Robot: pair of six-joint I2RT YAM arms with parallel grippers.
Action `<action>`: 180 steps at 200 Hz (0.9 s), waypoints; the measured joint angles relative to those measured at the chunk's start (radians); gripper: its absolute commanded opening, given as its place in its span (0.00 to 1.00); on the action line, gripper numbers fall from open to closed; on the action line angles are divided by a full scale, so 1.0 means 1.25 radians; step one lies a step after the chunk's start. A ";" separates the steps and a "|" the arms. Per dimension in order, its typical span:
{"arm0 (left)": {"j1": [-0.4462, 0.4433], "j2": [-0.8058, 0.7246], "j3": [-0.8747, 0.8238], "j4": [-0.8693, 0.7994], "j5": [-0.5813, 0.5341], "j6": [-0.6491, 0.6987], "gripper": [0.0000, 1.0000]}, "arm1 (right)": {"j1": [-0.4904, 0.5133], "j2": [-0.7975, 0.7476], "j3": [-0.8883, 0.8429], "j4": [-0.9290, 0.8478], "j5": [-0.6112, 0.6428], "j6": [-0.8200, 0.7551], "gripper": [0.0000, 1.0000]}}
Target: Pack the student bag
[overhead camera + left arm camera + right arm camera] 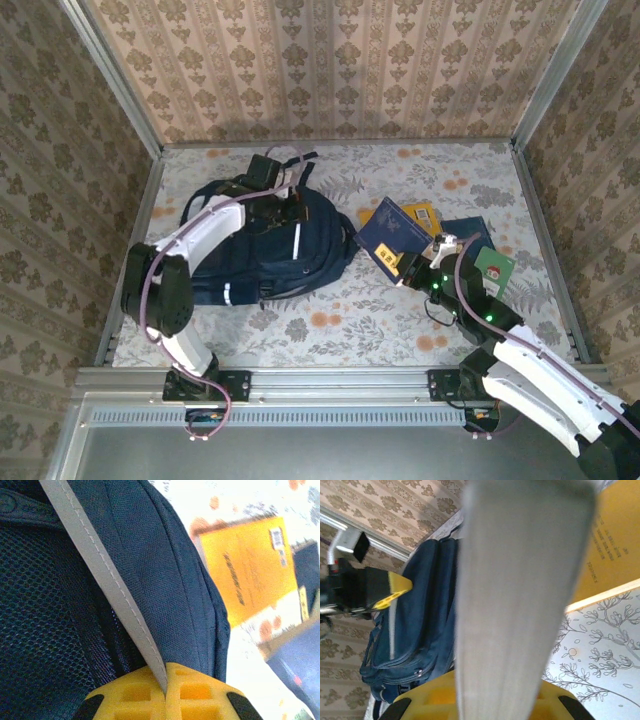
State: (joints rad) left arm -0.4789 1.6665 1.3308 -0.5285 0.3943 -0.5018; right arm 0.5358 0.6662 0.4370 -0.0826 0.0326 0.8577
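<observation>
The student bag point(255, 250), a big navy backpack, lies on its side at the left of the table. My left gripper point(290, 210) is over its upper end, shut on the bag's grey-white stripe point(115, 585); the yellow jaws point(165, 682) pinch that strip. At the lower corner of a navy book point(393, 232), my right gripper point(400, 265) is shut on it and holds it tilted just right of the bag. In the right wrist view the book's pale page edge point(520, 595) rises between the jaws of my right gripper point(492, 687), with the bag point(425, 610) beyond it.
A yellow book point(422, 212), a dark navy book point(472, 232) and a green booklet point(494, 268) lie in a loose pile right of the bag. The yellow book point(250, 570) lies close beside the bag. Metal rails and patterned walls enclose the table.
</observation>
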 measured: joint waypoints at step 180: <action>0.049 -0.224 0.040 -0.170 0.200 0.118 0.00 | -0.097 0.217 0.101 0.000 -0.496 0.179 0.00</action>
State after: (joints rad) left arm -0.4171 1.3865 1.3811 -0.7410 0.6445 -0.3546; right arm 0.4141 0.9371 0.5632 -0.0822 -0.5873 1.0809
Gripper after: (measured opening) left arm 0.047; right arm 0.139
